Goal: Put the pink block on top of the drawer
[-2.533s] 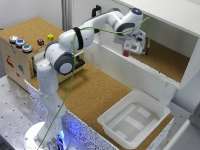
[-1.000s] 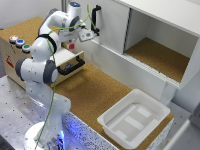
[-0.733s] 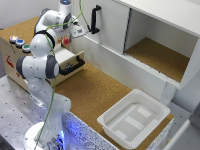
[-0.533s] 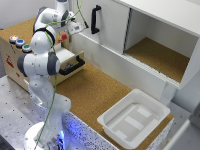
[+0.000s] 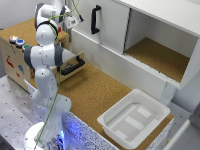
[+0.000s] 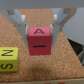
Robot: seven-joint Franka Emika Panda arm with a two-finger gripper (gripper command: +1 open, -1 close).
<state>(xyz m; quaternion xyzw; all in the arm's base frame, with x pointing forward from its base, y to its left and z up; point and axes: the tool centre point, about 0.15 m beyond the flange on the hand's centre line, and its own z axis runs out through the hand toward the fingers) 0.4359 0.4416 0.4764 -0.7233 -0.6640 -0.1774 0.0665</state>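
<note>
1. In the wrist view the pink block (image 6: 39,39) fills the gap between the gripper (image 6: 40,27) fingers, leaving no room there
2. A yellow cube (image 6: 8,58) sits on the cork surface just beside the pink block, apart from it by a narrow strip
3. On the block's other side the cork lies bare only as far as a dark object at the edge
4. In the exterior view the drawer (image 5: 15,62) has its pull-out tray (image 5: 74,65) open, jutting into the floor beside it
5. The white cabinet (image 5: 107,22) with its black handle (image 5: 95,19) stands close to the arm's wrist
6. A white tray (image 5: 132,119) lies well apart
</note>
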